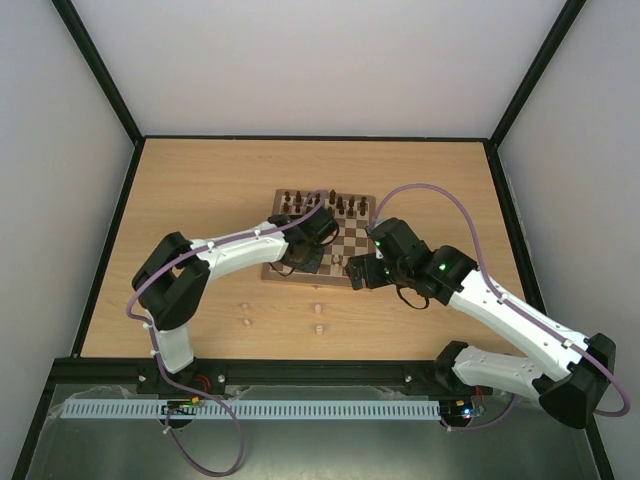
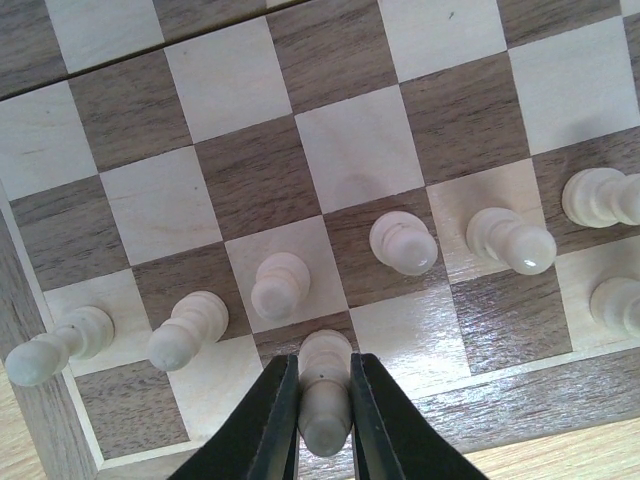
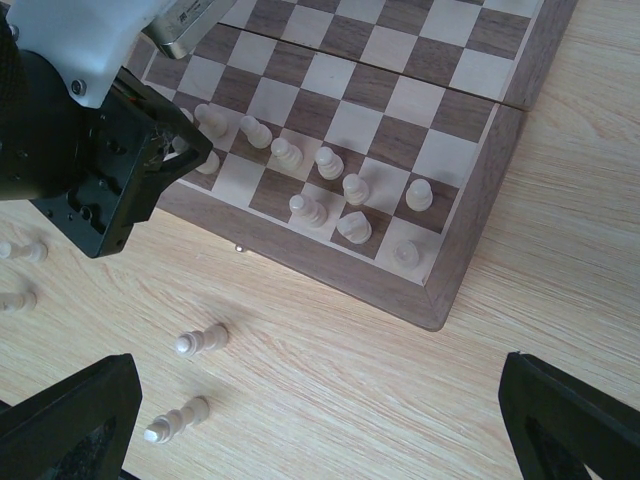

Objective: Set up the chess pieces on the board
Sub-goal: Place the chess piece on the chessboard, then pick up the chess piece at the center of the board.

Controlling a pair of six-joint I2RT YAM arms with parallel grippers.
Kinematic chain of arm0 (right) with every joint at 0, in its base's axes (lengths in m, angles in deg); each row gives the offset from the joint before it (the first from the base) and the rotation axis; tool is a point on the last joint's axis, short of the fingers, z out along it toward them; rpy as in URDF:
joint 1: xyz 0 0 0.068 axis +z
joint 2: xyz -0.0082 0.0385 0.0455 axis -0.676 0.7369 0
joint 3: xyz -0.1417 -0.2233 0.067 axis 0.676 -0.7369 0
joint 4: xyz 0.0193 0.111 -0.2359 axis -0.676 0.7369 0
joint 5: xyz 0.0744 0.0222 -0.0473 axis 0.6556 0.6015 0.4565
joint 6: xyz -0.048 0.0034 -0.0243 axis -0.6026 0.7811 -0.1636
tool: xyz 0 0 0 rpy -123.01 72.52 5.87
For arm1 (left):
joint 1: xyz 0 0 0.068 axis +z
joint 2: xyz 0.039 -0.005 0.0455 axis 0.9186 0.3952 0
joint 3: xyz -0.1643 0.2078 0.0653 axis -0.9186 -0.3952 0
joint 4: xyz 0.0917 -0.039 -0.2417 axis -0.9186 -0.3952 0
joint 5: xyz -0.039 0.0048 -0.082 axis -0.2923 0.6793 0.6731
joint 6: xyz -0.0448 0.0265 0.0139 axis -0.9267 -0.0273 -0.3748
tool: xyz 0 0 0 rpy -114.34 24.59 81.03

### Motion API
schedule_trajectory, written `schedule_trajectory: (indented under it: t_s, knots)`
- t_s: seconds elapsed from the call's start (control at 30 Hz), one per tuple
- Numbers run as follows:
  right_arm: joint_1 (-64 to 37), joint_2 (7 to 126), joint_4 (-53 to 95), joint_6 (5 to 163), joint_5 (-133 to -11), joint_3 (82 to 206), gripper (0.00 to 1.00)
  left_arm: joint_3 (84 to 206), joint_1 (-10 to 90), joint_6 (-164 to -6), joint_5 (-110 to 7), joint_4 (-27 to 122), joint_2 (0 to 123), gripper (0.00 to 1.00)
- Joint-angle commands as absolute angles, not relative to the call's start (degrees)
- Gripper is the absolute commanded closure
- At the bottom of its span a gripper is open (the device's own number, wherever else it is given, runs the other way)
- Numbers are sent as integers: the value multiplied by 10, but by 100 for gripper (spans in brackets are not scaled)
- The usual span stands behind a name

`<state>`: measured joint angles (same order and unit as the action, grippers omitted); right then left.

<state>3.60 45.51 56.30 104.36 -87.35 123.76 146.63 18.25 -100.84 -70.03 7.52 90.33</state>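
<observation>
Chess pieces [image 2: 403, 242] of pale wood stand in a row on the board [image 3: 455, 290], one square in from its near border, and a few more stand on the row right against that border. The left jaws are narrow, pinching one pale piece [image 2: 325, 395] by its sides with its base pointing at the board, over a dark square in that border row. The grip probably leaves the base free so that it can settle flat without knocking the pawns just beyond it; whether the base touches the square I cannot tell. The right jaws are spread wide and hold nothing, hanging over the surface [image 3: 330, 400] just off the board's near border, where loose pieces [image 3: 200, 340] lie apart from one another — a likely post for the next pick-up. Dark pieces [image 1: 320, 203] line the board's far edge. No box or tray shows — the board is the only thing carrying pieces, and its near side is only partly filled, so the set-up seems well begun but unfinished.
</observation>
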Motion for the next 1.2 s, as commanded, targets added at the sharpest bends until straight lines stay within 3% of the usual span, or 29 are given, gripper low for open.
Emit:
schedule_trajectory:
  t_s: [0.0,0.33,0.53,0.93,1.03,1.17]
  knots:
    - [34,446,579,1036,-873,1231,1,1448,183,-1014,-700,57,888,84]
    - [34,445,579,1037,-874,1231,1,1439,181,-1017,-700,57,880,84]
    - [34,447,578,1036,-872,1231,1,1446,178,-1018,-707,59,871,57]
    - [34,457,580,1035,-863,1233,1,1439,173,-1042,-732,59,755,42]
    - [34,463,578,1030,-844,1233,1,1392,172,-1062,-731,68,682,34]
    - [34,479,570,1022,-783,1236,1,1314,161,-1078,-687,100,579,14]
